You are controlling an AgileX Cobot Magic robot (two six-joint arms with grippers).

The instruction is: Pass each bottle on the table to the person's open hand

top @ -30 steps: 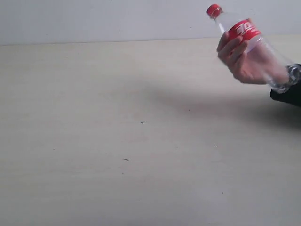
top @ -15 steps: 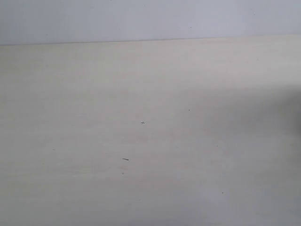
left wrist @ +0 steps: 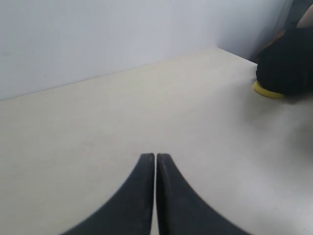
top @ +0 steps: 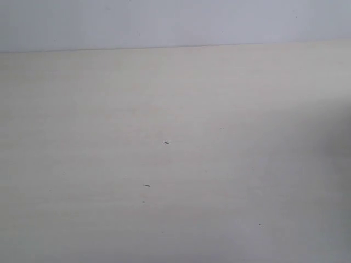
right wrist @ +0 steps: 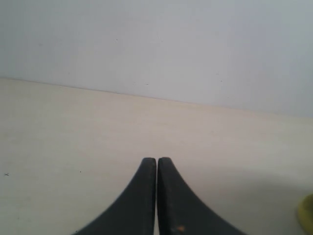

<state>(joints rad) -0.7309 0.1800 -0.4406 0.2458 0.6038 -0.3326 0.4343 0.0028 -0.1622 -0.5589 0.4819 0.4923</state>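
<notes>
Table [top: 175, 219] surface was recorded across the whole near field of the exterior view, pale beige with faint wood grain. In the left wrist view the left gripper [left wrist: 155, 157] was seen held low over that surface, its two dark curved fingers [left wrist: 137, 196] brought together tip to tip, clenched on nothing, with only a hairline seam between them. The right gripper [right wrist: 156, 160] was found in the same pose in the right wrist view, fingertips [right wrist: 173, 196] pressed closed and pointed out along the tabletop towards the wall.

Further out in the exterior view, a short dark dash [top: 146, 185] and, beyond it, a tiny speck [top: 166, 143] were noted on the wood, well apart from one another.

Towards the far corner of the table in the left wrist view, a yellow rounded object [left wrist: 265, 91] was observed resting on the surface, partly covered by a dark blurred mass [left wrist: 288, 58]. Whether it was one of the bottles could not be told. A yellow sliver [right wrist: 307, 215] was also logged at the frame edge of the right wrist view, too cropped to identify.

At the rear, the table was bounded by a plain grey-white wall [top: 175, 22].
</notes>
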